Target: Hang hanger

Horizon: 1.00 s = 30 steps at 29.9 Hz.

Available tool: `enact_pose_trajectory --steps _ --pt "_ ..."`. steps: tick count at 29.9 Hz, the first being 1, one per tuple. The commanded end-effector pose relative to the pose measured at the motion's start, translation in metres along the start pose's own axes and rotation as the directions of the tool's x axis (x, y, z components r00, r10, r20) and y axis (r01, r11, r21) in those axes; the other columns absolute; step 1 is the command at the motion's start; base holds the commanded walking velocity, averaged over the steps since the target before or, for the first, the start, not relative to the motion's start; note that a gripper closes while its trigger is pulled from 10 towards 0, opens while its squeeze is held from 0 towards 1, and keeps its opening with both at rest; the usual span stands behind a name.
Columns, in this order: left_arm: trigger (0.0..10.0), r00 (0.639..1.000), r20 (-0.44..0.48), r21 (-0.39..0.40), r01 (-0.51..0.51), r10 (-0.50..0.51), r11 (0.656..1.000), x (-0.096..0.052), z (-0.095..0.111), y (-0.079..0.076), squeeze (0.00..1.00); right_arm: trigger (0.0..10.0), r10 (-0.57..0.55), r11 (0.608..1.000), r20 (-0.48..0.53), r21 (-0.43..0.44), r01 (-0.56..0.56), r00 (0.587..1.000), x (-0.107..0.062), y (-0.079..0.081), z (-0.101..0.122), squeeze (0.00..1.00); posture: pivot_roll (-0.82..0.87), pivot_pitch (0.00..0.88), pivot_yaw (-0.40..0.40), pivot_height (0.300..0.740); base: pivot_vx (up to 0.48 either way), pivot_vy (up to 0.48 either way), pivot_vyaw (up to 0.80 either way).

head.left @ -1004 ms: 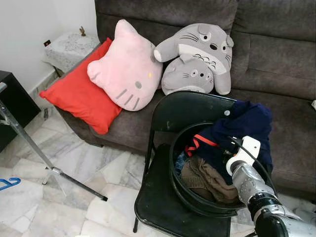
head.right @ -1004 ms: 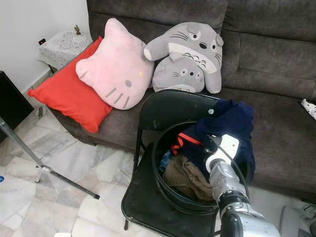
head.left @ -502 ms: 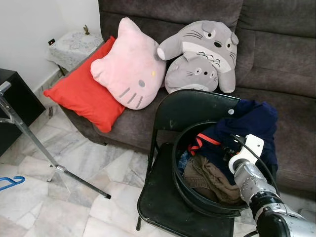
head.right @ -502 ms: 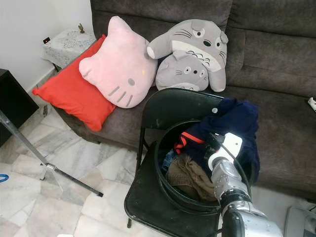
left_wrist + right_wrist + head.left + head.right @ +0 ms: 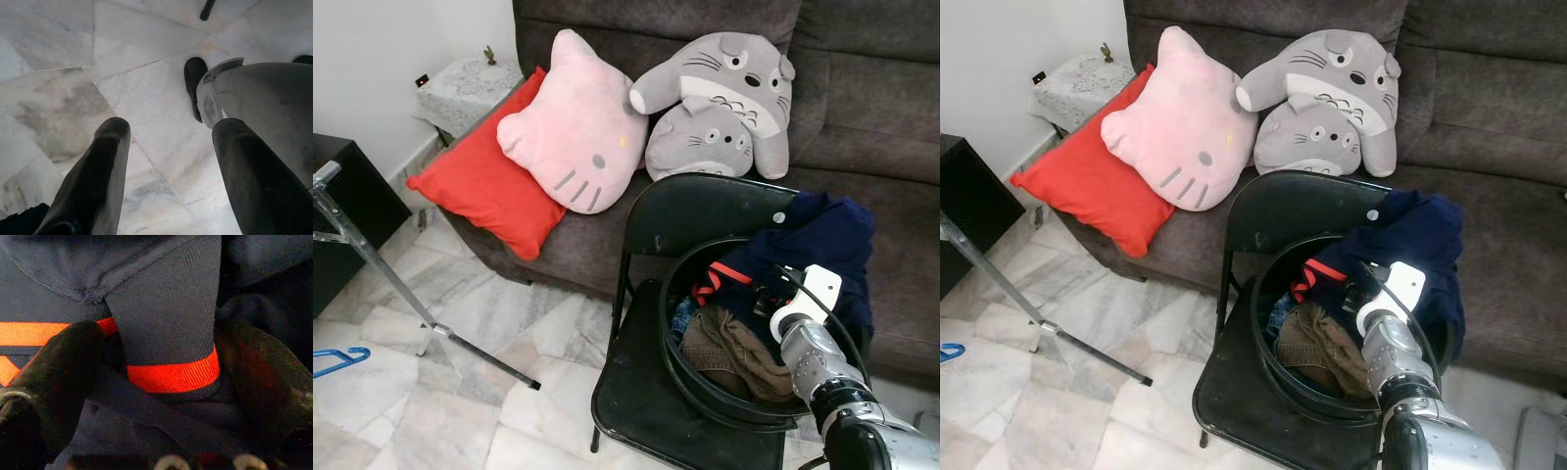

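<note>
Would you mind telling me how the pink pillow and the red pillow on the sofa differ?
The pink pillow is shaped like a cat's head, with ears, eyes and whiskers; the red pillow is a plain square. The pink one leans upright against the sofa back, while the red one lies lower, tilted over the seat's edge. The pink one overlaps the red one. Both rest on the sofa's left end.

Navy shirt (image 5: 813, 245) with orange-red stripes, tan-brown garment (image 5: 729, 351) in a black basket (image 5: 677, 364) — red cushion (image 5: 480, 186), pink pillow (image 5: 570, 122).

Basket (image 5: 677, 354) of clothes (image 5: 734, 343) on chair (image 5: 646, 411), before sofa (image 5: 862, 117).
</note>
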<state>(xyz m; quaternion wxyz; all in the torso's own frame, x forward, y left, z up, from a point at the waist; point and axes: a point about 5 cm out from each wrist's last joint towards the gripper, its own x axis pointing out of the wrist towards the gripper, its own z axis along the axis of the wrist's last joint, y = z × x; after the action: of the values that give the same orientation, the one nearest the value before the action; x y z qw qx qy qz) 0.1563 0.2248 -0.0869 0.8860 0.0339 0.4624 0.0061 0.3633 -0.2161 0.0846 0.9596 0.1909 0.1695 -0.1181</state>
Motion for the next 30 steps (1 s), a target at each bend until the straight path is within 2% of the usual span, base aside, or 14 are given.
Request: enact_pose_trajectory --steps 1,2,3,4,13,30 --pt "10.0 0.999 -0.042 0.023 -0.007 0.008 1.000 -0.0041 -0.0130 0.0062 0.00 10.0 -0.010 1.000 0.004 0.007 0.010 1.000 0.0000 -0.0023 0.0005 0.00 0.03 0.195 0.091 0.740 0.000 0.000 0.00" --pt "10.0 0.999 -0.042 0.030 -0.007 0.008 1.000 -0.0046 -0.0129 0.0087 0.00 3.9 -0.002 1.000 0.015 0.012 0.002 1.000 0.0001 -0.0014 0.0019 0.00 0.03 0.194 0.093 0.740 0.000 0.000 0.00" --pt "10.0 0.999 -0.041 0.033 -0.007 0.008 0.999 -0.0047 -0.0127 0.0094 0.00 3.9 0.000 1.000 0.017 0.012 0.000 1.000 0.0001 -0.0012 0.0020 0.00 0.03 0.193 0.093 0.740 0.000 0.000 0.00" --pt "10.0 0.999 -0.041 0.036 -0.006 0.008 0.999 -0.0048 -0.0125 0.0100 0.00 0.0 0.002 1.000 0.018 0.010 -0.002 1.000 0.0001 -0.0012 0.0019 0.00 0.03 0.193 0.094 0.740 0.000 0.000 0.00" --pt "10.0 0.999 -0.038 0.042 -0.009 0.011 0.999 -0.0053 -0.0111 0.0141 0.00 0.0 0.006 1.000 0.028 0.007 -0.006 1.000 0.0000 -0.0015 0.0028 0.00 0.03 0.195 0.090 0.740 0.000 0.000 0.00" --pt "10.0 0.999 -0.045 0.041 0.004 -0.002 0.999 -0.0045 -0.0127 0.0081 0.00 0.0 0.011 1.000 0.021 -0.002 -0.011 1.000 0.0001 0.0006 0.0017 0.00 0.03 0.201 0.075 0.740 0.000 0.000 0.00"
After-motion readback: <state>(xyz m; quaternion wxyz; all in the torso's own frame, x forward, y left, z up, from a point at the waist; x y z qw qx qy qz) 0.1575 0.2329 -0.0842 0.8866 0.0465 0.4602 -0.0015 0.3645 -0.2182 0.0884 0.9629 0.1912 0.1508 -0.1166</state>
